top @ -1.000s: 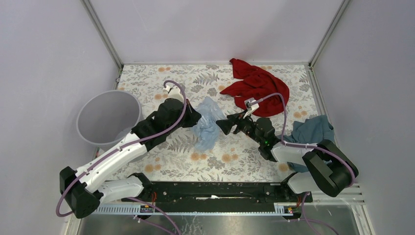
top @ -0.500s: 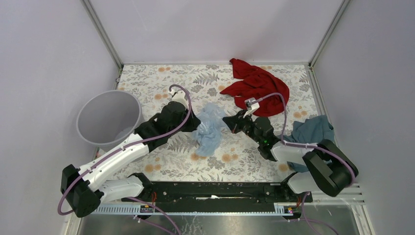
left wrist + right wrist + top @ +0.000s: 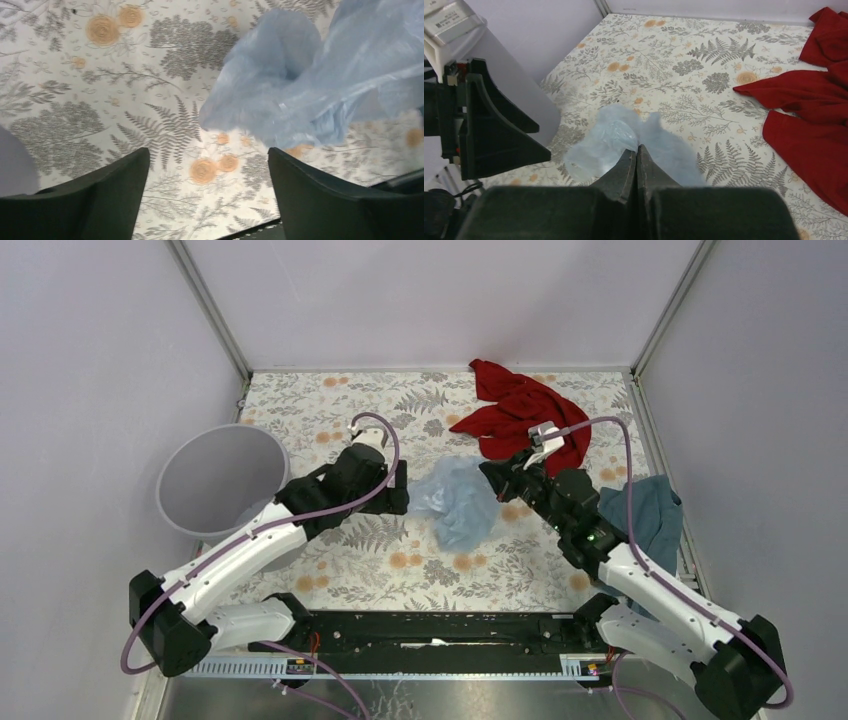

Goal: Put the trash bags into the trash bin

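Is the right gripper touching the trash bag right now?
Touching. The right wrist view shows the right gripper shut, with the trash bag pinched between its fingertips and spreading out beyond them.

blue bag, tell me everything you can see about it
The bag is thin, translucent pale-blue plastic, crumpled into a loose bunch. The right gripper, jaws shut, pinches one edge, and the rest droops over the middle of the floral table, on the near side of the red cloth. The left gripper, jaws open, faces it without gripping. Table contact is unclear.

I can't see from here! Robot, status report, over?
Left fingers open, empty. Right fingers shut on trash bag. Bag outside trash bin; left arm between them.
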### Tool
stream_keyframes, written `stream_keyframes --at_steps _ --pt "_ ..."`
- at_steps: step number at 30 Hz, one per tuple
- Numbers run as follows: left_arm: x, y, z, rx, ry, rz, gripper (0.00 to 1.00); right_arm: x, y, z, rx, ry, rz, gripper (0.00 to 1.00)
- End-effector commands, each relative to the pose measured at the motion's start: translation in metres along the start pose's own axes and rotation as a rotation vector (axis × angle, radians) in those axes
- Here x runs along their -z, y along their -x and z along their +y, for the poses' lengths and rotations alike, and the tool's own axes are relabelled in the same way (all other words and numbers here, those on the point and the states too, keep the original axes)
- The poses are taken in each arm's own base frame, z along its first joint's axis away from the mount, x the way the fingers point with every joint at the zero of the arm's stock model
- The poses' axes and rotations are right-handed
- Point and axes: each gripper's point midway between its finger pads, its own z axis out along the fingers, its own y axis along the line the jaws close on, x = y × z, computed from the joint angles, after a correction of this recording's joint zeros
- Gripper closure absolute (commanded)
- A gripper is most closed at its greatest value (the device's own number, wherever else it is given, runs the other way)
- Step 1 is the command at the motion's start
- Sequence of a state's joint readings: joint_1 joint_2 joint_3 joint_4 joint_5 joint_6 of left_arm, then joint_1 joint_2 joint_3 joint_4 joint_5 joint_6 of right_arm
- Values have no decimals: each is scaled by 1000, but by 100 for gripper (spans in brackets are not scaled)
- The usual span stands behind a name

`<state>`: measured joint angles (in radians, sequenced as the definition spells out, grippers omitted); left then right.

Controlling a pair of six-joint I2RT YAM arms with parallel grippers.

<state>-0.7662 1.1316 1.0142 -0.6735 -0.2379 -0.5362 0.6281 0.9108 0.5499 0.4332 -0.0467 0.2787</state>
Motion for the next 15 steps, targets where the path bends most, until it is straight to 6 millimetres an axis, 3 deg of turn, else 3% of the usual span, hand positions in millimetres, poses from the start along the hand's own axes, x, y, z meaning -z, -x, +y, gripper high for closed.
stream_keyframes --at_steps 1,6,9,12,15 --pt "24 24 -38 75 -178 -60 2 16 -1 5 -99 -57 151 100" --pt "47 -3 -96 180 -533 -34 1 24 -2 8 -216 -94 180 100" --pt "49 -26 -125 230 -684 10 1 26 -4 9 -255 -99 178 100" --pt "37 -35 -133 215 -653 14 1 26 2 11 -268 -96 167 100" --pt "17 -28 -132 225 -582 -23 1 30 -3 12 -274 -95 194 100"
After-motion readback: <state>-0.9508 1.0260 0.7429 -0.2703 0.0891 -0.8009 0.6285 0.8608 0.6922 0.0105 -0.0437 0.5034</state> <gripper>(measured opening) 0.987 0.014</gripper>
